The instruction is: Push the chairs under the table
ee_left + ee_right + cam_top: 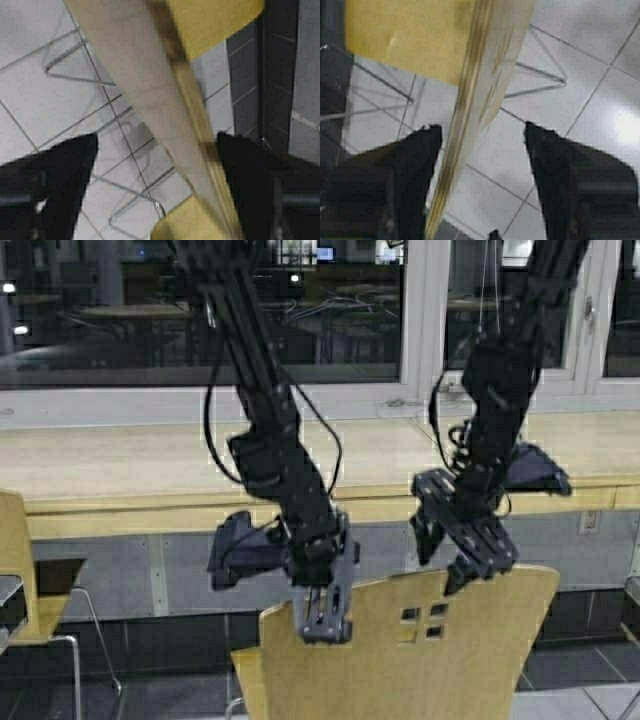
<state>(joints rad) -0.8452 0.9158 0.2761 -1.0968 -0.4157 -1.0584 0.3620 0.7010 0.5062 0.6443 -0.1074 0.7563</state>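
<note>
While both my grippers, left gripper (322, 625) and right gripper (462, 558), straddled the chair (400, 660) back open-fingered, the table (130, 475) lay straight ahead; neither clamped.

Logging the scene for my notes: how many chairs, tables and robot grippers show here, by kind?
Tan plywood chairs: 2, one in front, one at the left edge
Long wooden table: 1
Grippers: 2, left gripper, right gripper
Total: 5
</note>
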